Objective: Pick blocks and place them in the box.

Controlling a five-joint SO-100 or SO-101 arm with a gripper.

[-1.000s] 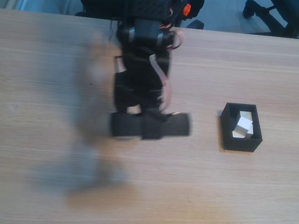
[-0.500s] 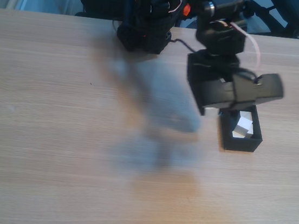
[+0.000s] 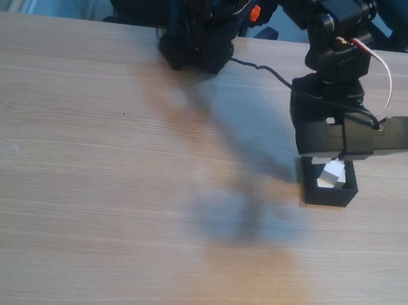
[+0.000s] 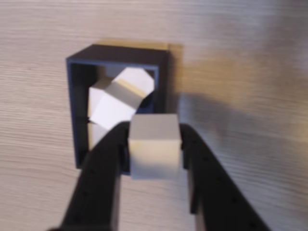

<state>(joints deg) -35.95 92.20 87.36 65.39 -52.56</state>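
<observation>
Now our gripper (image 4: 154, 144) hangs above the box (image 4: 77, 108), jaws clenched on a white block (image 4: 155, 149). We judge it poised for dropping beside the blocks inside (image 4: 120, 98).

In the wrist view we see our black two-finger gripper (image 4: 155, 144) clamped on a small plain white cube (image 4: 155, 145), one finger against each side. The cube hangs over the near right corner of the small black open-topped box (image 4: 117, 54) on the pale wood-grain table (image 4: 240, 57). Inside the box lie more white cubes (image 4: 118, 98), one tilted on another
</observation>
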